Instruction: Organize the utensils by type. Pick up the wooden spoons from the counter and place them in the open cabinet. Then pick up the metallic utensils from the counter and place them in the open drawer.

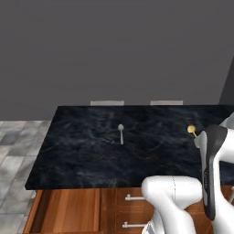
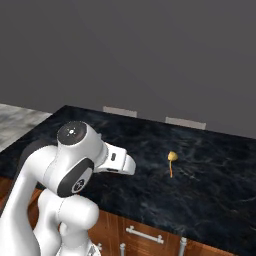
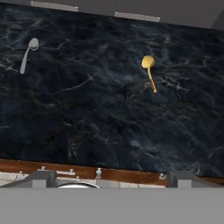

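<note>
My gripper (image 3: 109,181), jaws wide, empty; wooden spoon (image 1: 192,130) centre-right, handle fully visible; metal spoon (image 3: 27,54) upper left.

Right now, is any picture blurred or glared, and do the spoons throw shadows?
Left base view: soft, slightly blurred; metal spoon casts no clear shadow on the counter. Right base view: even flat light, no glare; wooden spoon sharp enough. Hand view: crispest, pale veins distinct, both spoons shadowless.
</note>
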